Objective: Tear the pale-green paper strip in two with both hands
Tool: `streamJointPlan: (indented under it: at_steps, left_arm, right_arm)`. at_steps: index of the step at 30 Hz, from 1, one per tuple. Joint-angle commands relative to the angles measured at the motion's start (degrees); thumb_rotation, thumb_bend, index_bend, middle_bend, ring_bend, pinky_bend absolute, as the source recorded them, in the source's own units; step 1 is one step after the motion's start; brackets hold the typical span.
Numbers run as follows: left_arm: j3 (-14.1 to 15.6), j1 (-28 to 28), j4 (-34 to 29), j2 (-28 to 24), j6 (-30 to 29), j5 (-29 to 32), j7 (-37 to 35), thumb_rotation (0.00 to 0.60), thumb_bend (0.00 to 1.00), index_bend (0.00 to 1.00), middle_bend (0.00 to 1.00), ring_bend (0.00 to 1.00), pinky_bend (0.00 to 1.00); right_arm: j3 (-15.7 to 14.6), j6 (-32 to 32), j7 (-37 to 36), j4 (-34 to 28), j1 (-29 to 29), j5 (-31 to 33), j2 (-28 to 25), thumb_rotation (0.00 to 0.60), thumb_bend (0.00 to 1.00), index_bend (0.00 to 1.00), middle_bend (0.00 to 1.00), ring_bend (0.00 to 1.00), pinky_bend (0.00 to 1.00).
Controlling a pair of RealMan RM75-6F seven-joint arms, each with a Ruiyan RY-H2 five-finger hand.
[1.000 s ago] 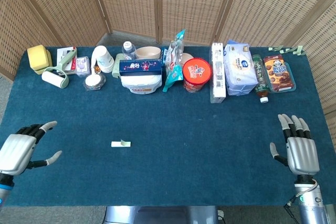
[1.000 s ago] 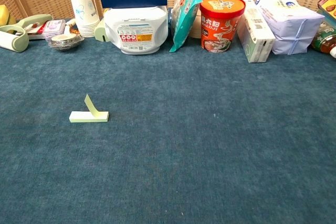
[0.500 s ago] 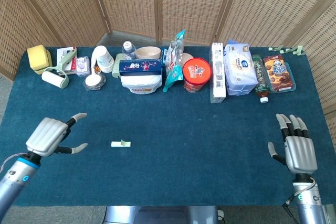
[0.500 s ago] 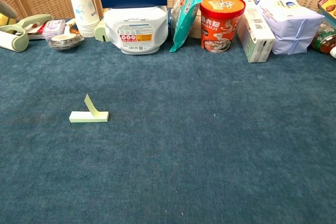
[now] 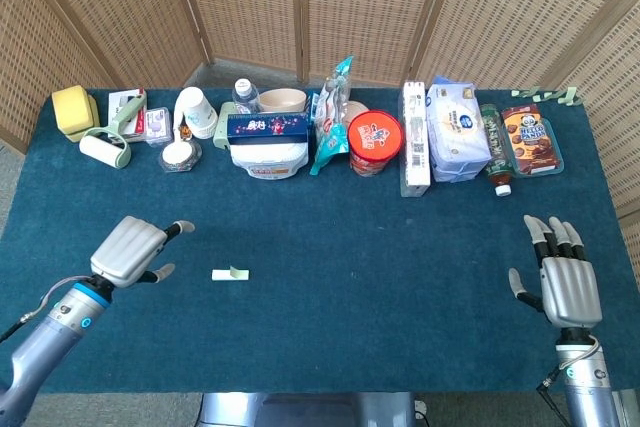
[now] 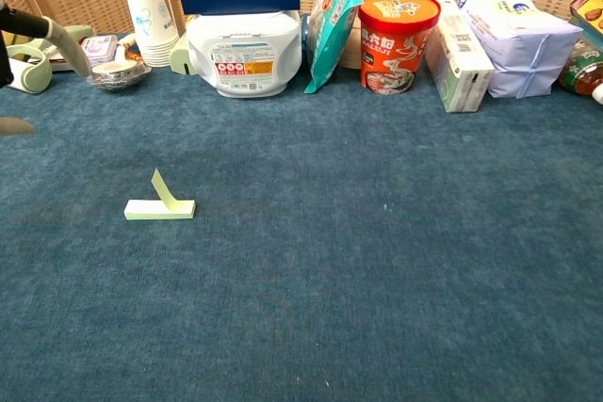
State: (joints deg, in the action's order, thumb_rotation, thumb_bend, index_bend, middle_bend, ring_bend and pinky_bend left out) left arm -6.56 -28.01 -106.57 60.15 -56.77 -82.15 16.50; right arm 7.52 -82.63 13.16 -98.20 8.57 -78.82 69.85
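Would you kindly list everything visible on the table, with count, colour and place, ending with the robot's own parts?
paper strip: 1, pale green, on the cloth, left of centre, one end curling up
sponge: 1, yellow, back left corner
lint roller: 1, white and green, back left
paper cups: 1 stack, white, back row
blue box: 1, atop a white tub
noodle cup: 1, red, back centre
tissue pack: 1, pale blue, back right
table: 1, dark blue cloth
left hand: 1, silver, open, beside the strip
right hand: 1, silver, open, right edge
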Motion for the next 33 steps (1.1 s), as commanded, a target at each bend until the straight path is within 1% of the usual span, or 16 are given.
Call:
streamJointPlan:
  at_steps: [1,6,12,21,33]
  left_arm:
    - [0.1,-0.7,-0.5,0.7,0.7,1.3,1.5,0.600,0.24,0.27,1.00,1.00,1.00]
    - [0.0,-1.6,-1.5,1.5,1.4,4.2,3.6,0.600,0.24,0.35,1.00,1.00,1.00]
    - [0.4,-2.8,-1.6,2.6,3.0,6.9,4.4,0.600,0.24,0.38,1.00,1.00,1.00]
    - [1.4,-3.8,-0.8,5.2,3.5,11.9,7.1,0.600,0.24,0.38,1.00,1.00,1.00]
    - [2.7,-5.2,3.3,9.3,4.4,17.9,8.8,0.600,0.24,0.38,1.00,1.00,1.00]
  right_arm:
    - [0.0,0.0,-0.2,0.1,0.0,-0.1,0.0,0.520,0.43,0.00,0.19,0.05,0.00]
    - [-0.1,0.0,-0.7,0.3,0.0,-0.2,0.0,0.521,0.43,0.00,0.19,0.05,0.00]
    - [-0.2,0.2,-0.9,0.3,0.0,-0.1,0.1,0.520,0.43,0.00,0.19,0.06,0.00]
    - [-0.2,0.3,-1.4,0.5,0.0,0.2,-0.1,0.520,0.43,0.00,0.19,0.06,0.00]
    - [-0.4,1.0,-1.5,0.9,0.0,0.7,0.2,0.522,0.43,0.00,0.19,0.06,0.00]
